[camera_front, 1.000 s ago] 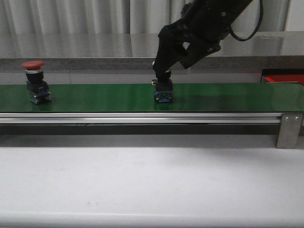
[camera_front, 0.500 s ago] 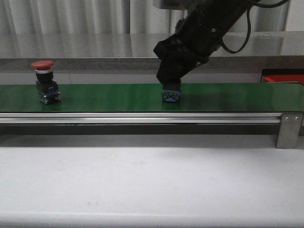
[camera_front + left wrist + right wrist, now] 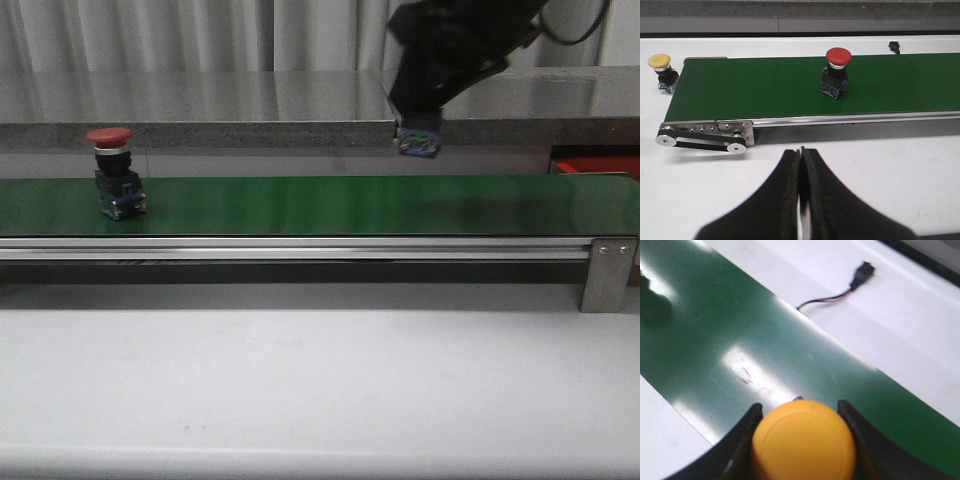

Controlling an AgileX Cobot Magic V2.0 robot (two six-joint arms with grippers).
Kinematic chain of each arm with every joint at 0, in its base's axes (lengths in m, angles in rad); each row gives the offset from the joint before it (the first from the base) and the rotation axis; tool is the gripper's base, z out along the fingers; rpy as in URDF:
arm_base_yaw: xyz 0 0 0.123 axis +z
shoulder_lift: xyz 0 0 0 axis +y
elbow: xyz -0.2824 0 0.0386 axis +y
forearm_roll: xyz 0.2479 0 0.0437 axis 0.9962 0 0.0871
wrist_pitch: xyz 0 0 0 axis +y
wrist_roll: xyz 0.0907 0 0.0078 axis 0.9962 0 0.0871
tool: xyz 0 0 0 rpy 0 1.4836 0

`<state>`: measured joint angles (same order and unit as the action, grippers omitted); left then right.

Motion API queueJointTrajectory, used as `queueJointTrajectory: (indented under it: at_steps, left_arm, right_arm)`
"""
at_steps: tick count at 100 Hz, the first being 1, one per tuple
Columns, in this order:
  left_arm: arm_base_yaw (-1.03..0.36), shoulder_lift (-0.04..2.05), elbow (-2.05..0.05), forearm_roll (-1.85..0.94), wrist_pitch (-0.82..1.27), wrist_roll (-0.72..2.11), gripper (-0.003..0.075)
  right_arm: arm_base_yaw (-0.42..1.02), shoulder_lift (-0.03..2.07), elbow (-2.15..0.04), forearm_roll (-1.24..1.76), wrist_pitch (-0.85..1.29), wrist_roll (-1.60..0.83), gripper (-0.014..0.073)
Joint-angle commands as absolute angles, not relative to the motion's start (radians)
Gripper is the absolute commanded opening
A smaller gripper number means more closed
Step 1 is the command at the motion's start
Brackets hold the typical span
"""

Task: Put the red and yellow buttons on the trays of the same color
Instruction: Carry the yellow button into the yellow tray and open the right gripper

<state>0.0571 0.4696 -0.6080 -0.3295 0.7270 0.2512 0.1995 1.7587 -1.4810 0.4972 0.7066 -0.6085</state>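
My right gripper (image 3: pixel 418 122) is shut on a yellow button (image 3: pixel 803 441) and holds it above the green belt (image 3: pixel 300 205), right of the middle. In the front view only the button's dark base (image 3: pixel 419 144) shows under the fingers. A red button (image 3: pixel 116 172) with a dark lower part stands upright on the left of the belt; it also shows in the left wrist view (image 3: pixel 837 71). A second yellow button (image 3: pixel 662 71) stands on the white table off the belt's end. The red tray (image 3: pixel 598 165) shows partly at the far right. My left gripper (image 3: pixel 801 151) is shut and empty over the white table.
The belt's metal rail and end bracket (image 3: pixel 608 272) run along its front. A belt roller mount (image 3: pixel 705 136) sits at the other end. A small black connector on a wire (image 3: pixel 862 274) lies on the table behind the belt. A grey ledge and curtain stand at the back.
My right gripper has lifted the yellow button off the belt and moved up and to the right. The red button has travelled to the right along the belt.
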Motion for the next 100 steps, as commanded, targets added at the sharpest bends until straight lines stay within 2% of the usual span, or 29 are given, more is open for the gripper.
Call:
queueJointTrajectory:
  at_steps: [1,15,41,64,100]
  left_arm:
    - [0.049,0.473,-0.632,-0.352,0.661,0.249,-0.002]
    - [0.049,0.473,-0.632,-0.352,0.661,0.249,-0.002]
    - [0.049,0.473,-0.632,-0.352,0.661,0.249,-0.002]
    - [0.049,0.473,-0.632,-0.352,0.661,0.249,-0.002]
    - [0.049,0.473,-0.632,-0.352,0.661,0.249,-0.002]
  right_arm:
    - [0.131,1.643,-1.5,0.424,0.748,-0.55,0.0125]
    - [0.023,1.523,-1.401,0.295,0.786,-0.479,0.0111]
    - [-0.222,1.276,-1.076,0.281,0.688,-0.476,0.0111]
    - [-0.424,1.224,-0.874,0.376,0.61,-0.476,0.0111]
    - [-0.468,1.277,-0.712,0.454,0.395,-0.476,0.0111]
